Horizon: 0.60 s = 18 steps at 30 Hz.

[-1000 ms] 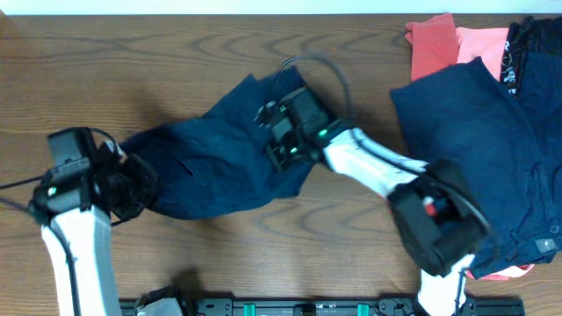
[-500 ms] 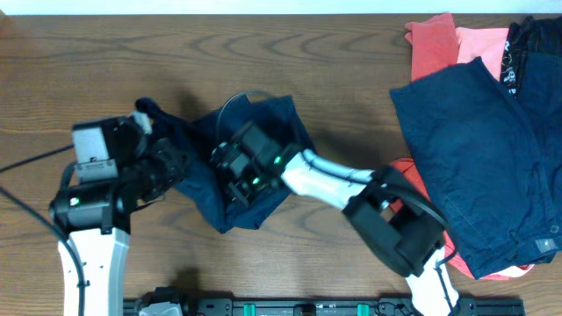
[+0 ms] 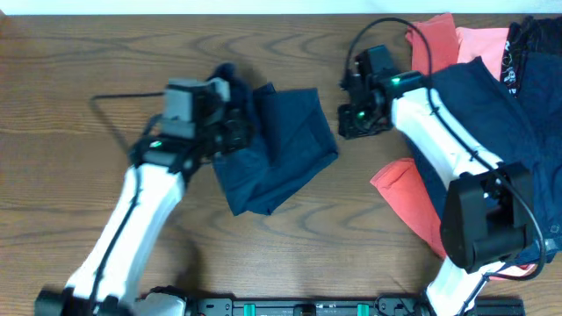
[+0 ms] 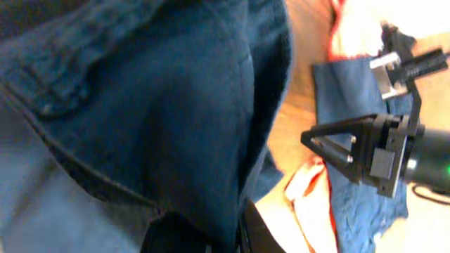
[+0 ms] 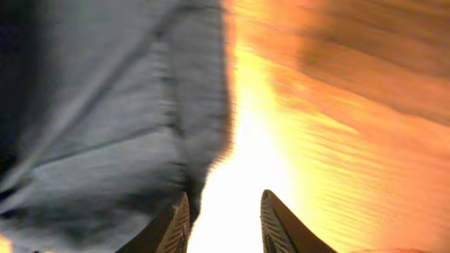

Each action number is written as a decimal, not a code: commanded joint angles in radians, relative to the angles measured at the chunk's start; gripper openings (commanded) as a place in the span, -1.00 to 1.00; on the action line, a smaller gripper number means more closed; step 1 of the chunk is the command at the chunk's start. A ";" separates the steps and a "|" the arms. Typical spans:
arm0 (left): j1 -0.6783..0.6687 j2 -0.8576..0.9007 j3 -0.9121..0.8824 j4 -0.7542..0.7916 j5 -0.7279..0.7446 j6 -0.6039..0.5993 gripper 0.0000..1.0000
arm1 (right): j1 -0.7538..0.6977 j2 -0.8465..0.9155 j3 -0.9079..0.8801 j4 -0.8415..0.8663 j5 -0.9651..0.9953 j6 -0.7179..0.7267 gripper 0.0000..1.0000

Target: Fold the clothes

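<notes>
The garment [image 3: 281,154] lies left of centre on the worktop [image 3: 79,79]. A clothes pile [image 3: 492,132] lies well apart, at the right edge. The right fingers [image 5: 280,223] are between them, and the left fingers [image 4: 176,237] are at the garment's far left edge.

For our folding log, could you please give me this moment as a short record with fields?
garment in work: navy garment, bunched and partly folded, centre-left on the table
left gripper: at the garment's left edge, fabric apparently pinched between its fingers
right gripper: open, empty, over bare wood between garment and pile
pile of clothes: navy, coral and black pieces, unfolded, at the right
</notes>
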<state>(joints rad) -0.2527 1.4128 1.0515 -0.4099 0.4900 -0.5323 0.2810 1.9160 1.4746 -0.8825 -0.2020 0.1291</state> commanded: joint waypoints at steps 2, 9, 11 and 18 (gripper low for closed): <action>-0.128 0.128 0.019 0.171 0.023 -0.027 -0.68 | -0.066 0.003 -0.003 -0.025 0.030 0.006 -0.33; -0.156 0.230 0.019 0.291 0.011 -0.012 0.54 | -0.113 0.003 -0.003 -0.090 0.036 0.005 -0.26; -0.105 0.222 0.019 0.273 0.011 -0.011 0.56 | -0.128 0.003 -0.003 -0.113 0.046 0.005 -0.26; 0.055 0.243 0.009 0.142 -0.174 -0.012 0.74 | -0.147 0.003 -0.003 -0.162 0.045 0.005 -0.24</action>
<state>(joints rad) -0.2283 1.6459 1.0542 -0.2539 0.4229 -0.5495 0.1402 1.9160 1.4738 -1.0348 -0.1627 0.1295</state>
